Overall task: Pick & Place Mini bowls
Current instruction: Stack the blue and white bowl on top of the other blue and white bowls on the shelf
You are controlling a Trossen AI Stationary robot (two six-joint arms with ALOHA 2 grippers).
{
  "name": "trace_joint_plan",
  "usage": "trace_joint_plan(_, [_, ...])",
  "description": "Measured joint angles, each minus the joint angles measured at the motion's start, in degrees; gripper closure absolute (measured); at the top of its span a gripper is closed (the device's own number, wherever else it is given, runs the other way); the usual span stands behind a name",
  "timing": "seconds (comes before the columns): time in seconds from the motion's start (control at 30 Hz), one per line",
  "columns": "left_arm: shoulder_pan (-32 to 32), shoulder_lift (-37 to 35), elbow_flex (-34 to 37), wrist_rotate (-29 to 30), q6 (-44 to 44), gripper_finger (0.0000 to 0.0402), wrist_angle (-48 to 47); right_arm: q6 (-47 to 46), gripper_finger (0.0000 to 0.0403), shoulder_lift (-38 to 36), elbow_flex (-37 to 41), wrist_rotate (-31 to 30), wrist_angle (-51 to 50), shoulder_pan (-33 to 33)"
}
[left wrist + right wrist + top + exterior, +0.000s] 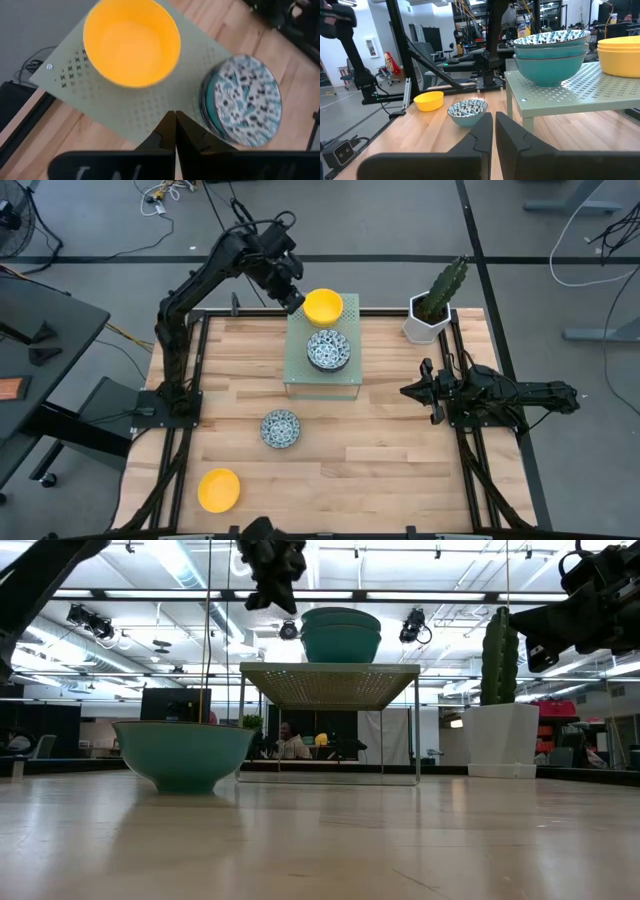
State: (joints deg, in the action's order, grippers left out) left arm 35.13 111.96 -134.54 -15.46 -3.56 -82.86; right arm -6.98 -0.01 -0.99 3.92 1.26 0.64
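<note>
High view count: three yellow bowls, two stacked on perforated stand (322,376) back edge (323,306), one (218,489) near table (400,450) front left corner. Patterned bowls: stack (328,349) mid-stand, looks like three; single (280,428) on wood out front. Left gripper (293,302) clenched, empty, just beside stand's yellow bowls. Right gripper (412,391) pinched nearly closed, empty, at right edge. Cactus pot (430,318) back right. Table's front right all open.

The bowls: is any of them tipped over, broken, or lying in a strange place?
Nothing stands out. The yellow bowls and the patterned stack sit upright on the green shelf; a patterned bowl and another yellow bowl stand upright on the table.
</note>
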Motion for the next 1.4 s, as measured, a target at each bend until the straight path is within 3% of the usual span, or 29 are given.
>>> trace_joint_plan(0.3, [-4.9, -1.3, 0.0, 1.8, 0.3, 0.0398, -4.3, 0.0, 0.0376, 0.0, 0.0, 0.0, 0.0, 0.0])
trace_joint_plan(0.77, [-12.6, -1.2, 0.0, 3.0, -1.6, 0.0400, -3.4, 0.0, 0.0376, 0.0, 0.0, 0.0, 0.0, 0.0])
trace_joint_plan(1.13, [-13.5, -3.4, 0.1, 3.4, -1.8, 0.0400, 0.3, 0.0, 0.0376, 0.0, 0.0, 0.0, 0.0, 0.0])
trace_joint_plan(1.4, [-13.0, -11.0, 0.1, 3.4, -1.9, 0.0401, 5.2, 0.0, 0.0376, 0.0, 0.0, 0.0, 0.0, 0.0])
